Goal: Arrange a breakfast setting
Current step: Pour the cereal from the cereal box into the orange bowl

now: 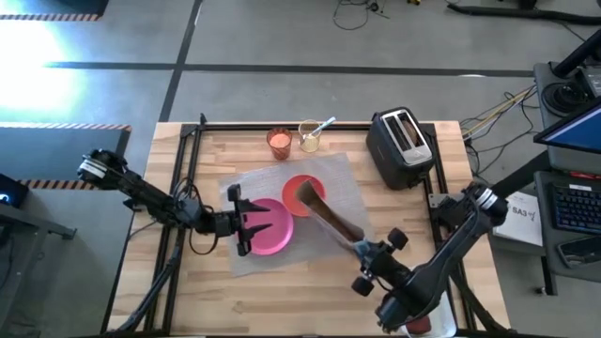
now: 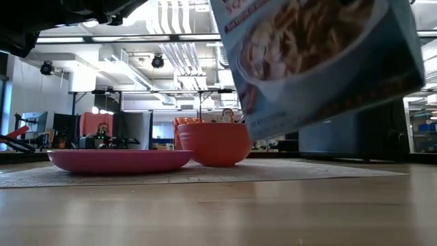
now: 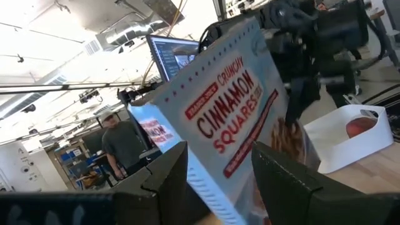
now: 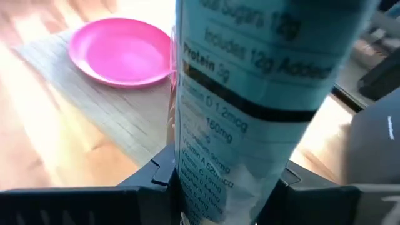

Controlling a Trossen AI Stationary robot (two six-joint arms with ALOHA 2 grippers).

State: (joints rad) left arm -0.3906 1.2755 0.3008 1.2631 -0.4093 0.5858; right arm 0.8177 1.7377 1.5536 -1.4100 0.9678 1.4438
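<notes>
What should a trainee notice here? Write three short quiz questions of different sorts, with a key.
1. True or false: the right gripper holds the cereal box tilted over the orange-red bowl.
2. What lies below the open left gripper? A kettle, B pink plate, C fork.
3. Fill in: plate and bowl sit on the grey ___.
Key: 1 true; 2 B; 3 mat.

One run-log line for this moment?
right end effector: shut on cereal box, tilted over orange-red bowl | left end effector: open high above pink plate
</notes>
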